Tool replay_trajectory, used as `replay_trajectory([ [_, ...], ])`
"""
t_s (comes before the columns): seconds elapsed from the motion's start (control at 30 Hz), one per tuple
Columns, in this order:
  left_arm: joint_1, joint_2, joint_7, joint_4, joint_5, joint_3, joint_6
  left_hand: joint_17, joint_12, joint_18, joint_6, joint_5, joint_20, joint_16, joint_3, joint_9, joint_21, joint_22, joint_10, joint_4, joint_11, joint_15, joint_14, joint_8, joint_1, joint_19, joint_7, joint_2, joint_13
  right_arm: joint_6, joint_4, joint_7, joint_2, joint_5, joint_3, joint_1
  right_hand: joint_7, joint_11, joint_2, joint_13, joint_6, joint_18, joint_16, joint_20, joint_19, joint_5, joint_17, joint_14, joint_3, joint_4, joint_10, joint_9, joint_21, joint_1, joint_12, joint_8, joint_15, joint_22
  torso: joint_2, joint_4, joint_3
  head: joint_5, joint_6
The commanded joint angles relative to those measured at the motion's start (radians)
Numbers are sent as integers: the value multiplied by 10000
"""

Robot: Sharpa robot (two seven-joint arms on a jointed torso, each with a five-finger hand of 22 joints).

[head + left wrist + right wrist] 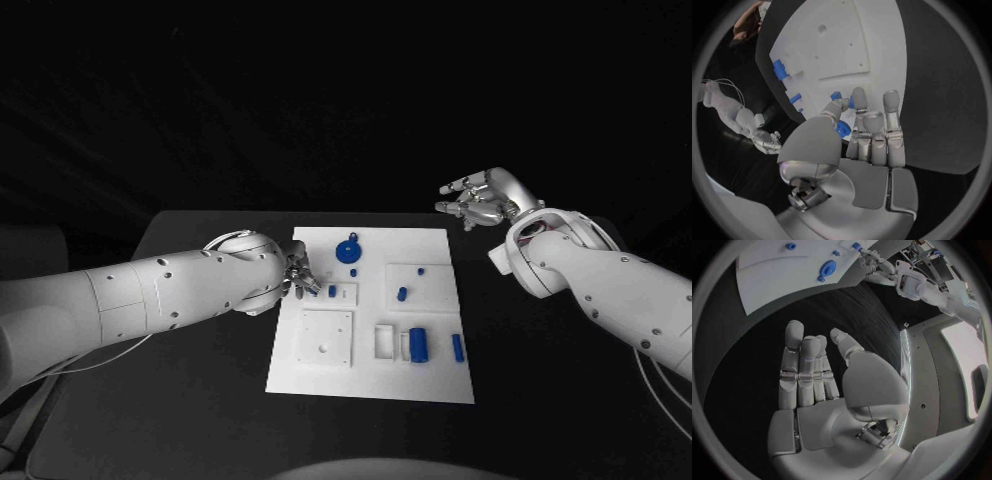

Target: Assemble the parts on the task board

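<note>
Left hand (296, 277) is over the left edge of the task board (433, 240), fingertips closed on a small blue part (841, 129). Right hand (483, 197) hangs off the board's far right corner, fingers apart and holding nothing. Judged step: seating this part; the next move calls for lining it up over its seat.

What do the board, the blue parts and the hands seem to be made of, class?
Board: likely matte white plastic, flat, with recessed pockets.
Blue parts: probably moulded plastic, evenly coloured.
Left hand and right hand: look like silver metal, with glints, though painted plastic is possible.
</note>
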Motion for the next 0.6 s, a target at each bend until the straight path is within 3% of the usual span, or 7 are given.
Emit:
replay_trajectory([
  [0.03, -1, 5, -76, 43, 270, 3, -306, 12, -20, 26, 474, 35, -1, 7, 946, 14, 43, 181, 10, -909, -55, -12, 39, 39, -41, 20, -424, -2, -10, 132, 3, 49, 6, -5, 6, -1, 18, -10, -37, 10, 62, 84, 21, 31, 327, 72, 20, 50, -43, 12, 4, -10, 38, -17, 30, -13, 29, 12, 1, 3, -2, -7, 1],
  [0.6, -19, 50, -193, 29, 287, -1, -45, 14, -46, 23, 460, 34, 0, -11, 962, 23, 40, 185, 5, -928, -50, -8, 35, 33, -53, 16, -419, 9, -18, 157, 4, 34, -10, -5, 6, -1, 18, -10, -37, 10, 62, 84, 21, 31, 327, 72, 20, 50, -43, 12, 4, -10, 38, -17, 30, -13, 29, 12, 2, -1, 2, 0, -11],
])
